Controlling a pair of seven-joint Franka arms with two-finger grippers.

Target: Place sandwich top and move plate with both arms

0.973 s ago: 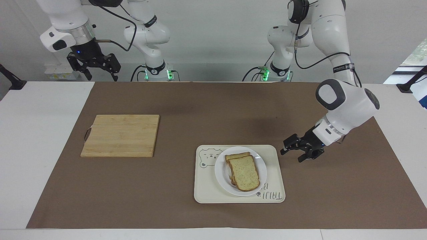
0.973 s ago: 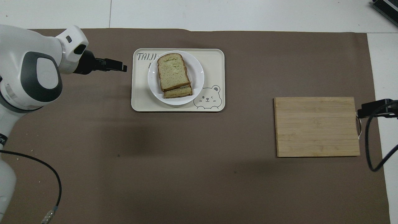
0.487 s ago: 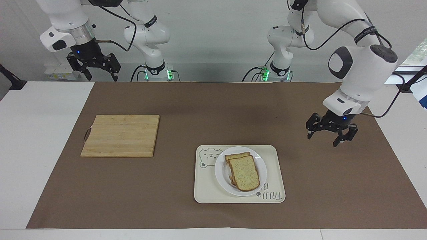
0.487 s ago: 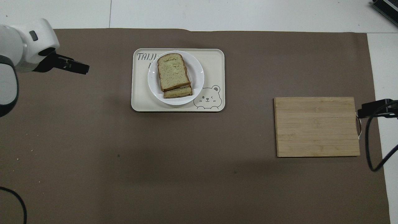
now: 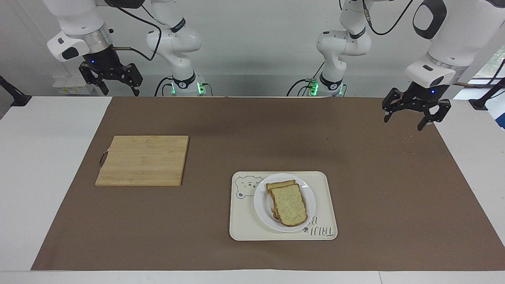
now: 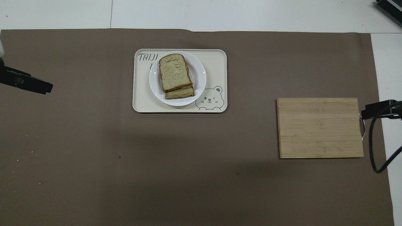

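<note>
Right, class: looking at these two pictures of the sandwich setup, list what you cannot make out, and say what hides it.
- What lies between the slices: the sandwich top covers the lower bread slice in both views.
- Tray lettering: partly under the plate.
- Left hand: cut off by the overhead view's edge.
- Right hand: only a tip shows at the overhead edge, beside the cutting board.
</note>
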